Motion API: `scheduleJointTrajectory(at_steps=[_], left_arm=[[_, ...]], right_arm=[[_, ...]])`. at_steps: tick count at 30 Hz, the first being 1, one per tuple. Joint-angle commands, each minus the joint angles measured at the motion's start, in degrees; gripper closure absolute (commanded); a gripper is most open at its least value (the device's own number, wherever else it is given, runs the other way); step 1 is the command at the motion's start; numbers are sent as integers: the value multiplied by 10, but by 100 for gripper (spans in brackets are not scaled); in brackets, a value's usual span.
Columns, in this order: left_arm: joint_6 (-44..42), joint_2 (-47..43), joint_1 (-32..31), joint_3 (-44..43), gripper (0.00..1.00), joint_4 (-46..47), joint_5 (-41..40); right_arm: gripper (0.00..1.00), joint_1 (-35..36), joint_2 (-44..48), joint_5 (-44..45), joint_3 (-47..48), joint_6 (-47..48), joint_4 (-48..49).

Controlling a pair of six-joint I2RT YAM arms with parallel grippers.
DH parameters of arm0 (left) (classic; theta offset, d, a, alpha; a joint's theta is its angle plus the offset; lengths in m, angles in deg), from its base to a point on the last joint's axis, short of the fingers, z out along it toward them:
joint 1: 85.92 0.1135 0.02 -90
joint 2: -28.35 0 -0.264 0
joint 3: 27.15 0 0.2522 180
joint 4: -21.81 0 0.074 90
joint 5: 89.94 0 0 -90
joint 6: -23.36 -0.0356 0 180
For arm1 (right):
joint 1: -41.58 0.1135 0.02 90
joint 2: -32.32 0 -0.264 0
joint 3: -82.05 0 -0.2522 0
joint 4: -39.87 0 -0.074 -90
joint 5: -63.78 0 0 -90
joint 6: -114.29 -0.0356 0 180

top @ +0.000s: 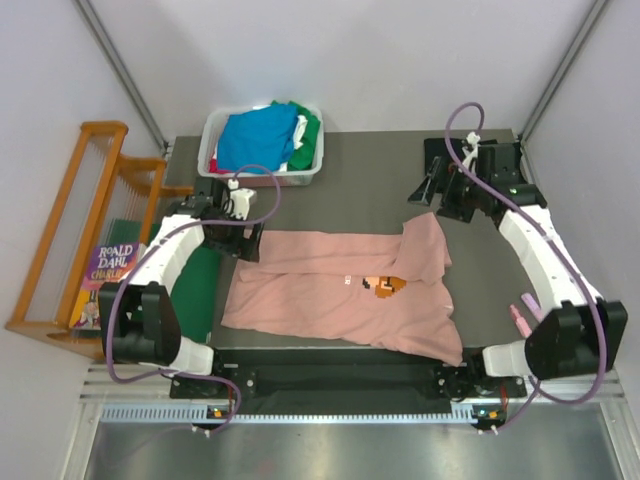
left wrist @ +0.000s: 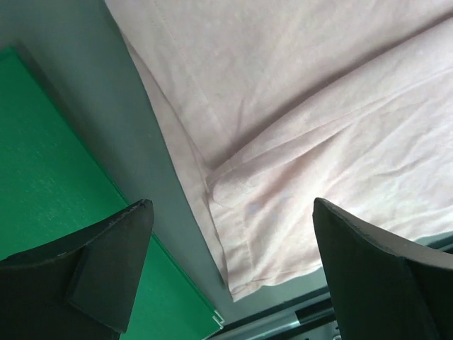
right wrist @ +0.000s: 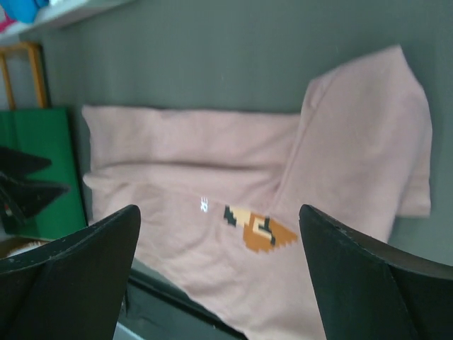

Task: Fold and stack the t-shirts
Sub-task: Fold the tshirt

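Pink shirt [top: 340,300]: lies flat across the middle of the tabletop [top: 370,180], long side running left to right. One layer is doubled over along its length. At the far right end a flap is turned back on top of the rest.
Print [right wrist: 258,230]: small, orange-brown with dark bits, face up just below the turned-back flap.
Shirt edges: the near right corner reaches the front edge of the tabletop. The left wrist view shows the left hem with two layers stacked, the upper one ending in a soft ridge.
Left fingers [top: 243,238]: spread wide, nothing between them, over the shirt's far left corner. They do not touch the cloth.
Right fingers [top: 432,193]: spread wide, holding nothing, over bare tabletop just beyond the shirt's far right end, clear of the cloth.
Board [left wrist: 49,177]: bright green, flat, on the tabletop left of the shirt. A strip of grey surface runs between board and hem, so they do not touch.
Bin [top: 215,165]: pale tub at the far left of the tabletop, heaped with cloth.
Blue shirt [top: 255,140]: bunched on top of the heap. Green cloth [top: 311,135] and scraps of white show at its right side.
Rack [top: 70,240]: wooden, off the tabletop to the left.
Book [top: 108,272]: leans against the rack.
Pink object [top: 521,318]: small, near the right arm's base. Too small to identify.
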State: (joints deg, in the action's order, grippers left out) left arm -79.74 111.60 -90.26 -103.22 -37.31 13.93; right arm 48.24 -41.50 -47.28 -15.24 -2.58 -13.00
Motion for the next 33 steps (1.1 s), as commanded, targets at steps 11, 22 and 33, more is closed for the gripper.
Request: scheduleJointTrajectory(at_steps=[11, 22, 33], left_arm=[[69, 107, -3, -68, 10, 74, -34], [89, 255, -3, -194, 84, 86, -84], [88, 260, -2, -190, 71, 92, -83]], right_arm=[[21, 67, -184, 18, 36, -25, 127], [34, 81, -200, 32, 34, -11, 133], [36, 87, -200, 36, 33, -4, 129]])
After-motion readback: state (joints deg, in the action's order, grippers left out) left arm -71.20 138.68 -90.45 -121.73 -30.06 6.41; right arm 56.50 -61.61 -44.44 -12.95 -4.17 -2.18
